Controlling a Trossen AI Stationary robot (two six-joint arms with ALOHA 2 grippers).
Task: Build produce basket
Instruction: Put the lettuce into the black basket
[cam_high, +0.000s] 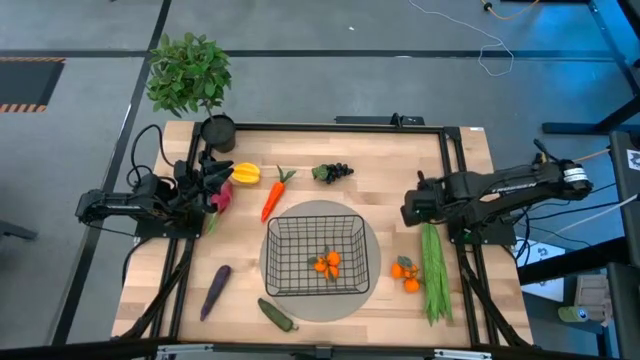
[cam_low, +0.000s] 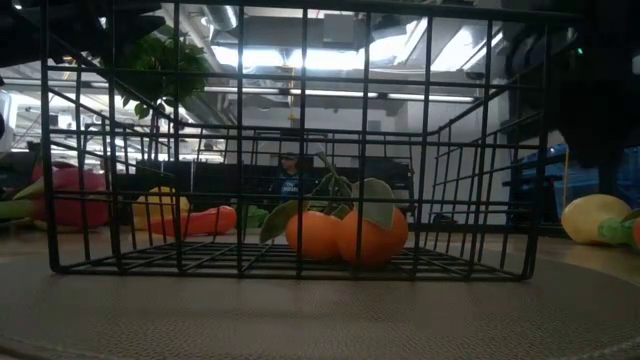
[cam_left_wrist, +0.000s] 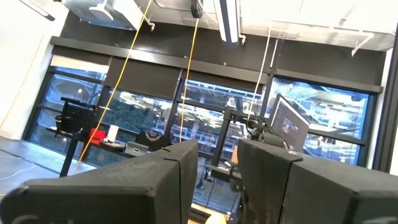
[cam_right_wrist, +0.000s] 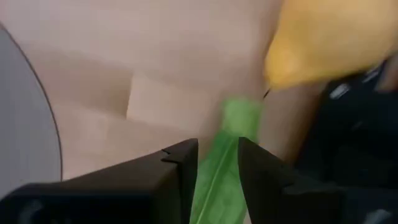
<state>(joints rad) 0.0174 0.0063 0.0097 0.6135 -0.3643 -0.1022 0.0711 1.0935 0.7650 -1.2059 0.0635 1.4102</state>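
Note:
The black wire basket (cam_high: 318, 255) stands on the grey round mat (cam_high: 372, 232) and holds three tangerines (cam_low: 345, 235). My right gripper (cam_right_wrist: 217, 155) points down at the far end of the green beans (cam_high: 434, 275), part open above them, right of the basket. A lemon (cam_right_wrist: 329, 37) lies just beyond it. My left gripper (cam_high: 215, 180) is part open and empty at the table's left, beside the yellow pepper (cam_high: 246, 174) and pink dragon fruit (cam_high: 221, 197). My right gripper is above the green beans near their far end (cam_right_wrist: 219, 177) with its two fingers apart. The fingers come from above, pointing down. The rest of the beans (cam_high: 436, 295) lies along the table toward the near edge.
On the table lie a carrot (cam_high: 273, 195), grapes (cam_high: 335, 172), an eggplant (cam_high: 215, 290), a cucumber (cam_high: 277, 314) and more tangerines (cam_high: 406, 272). A potted plant (cam_high: 188, 75) stands at the far left corner.

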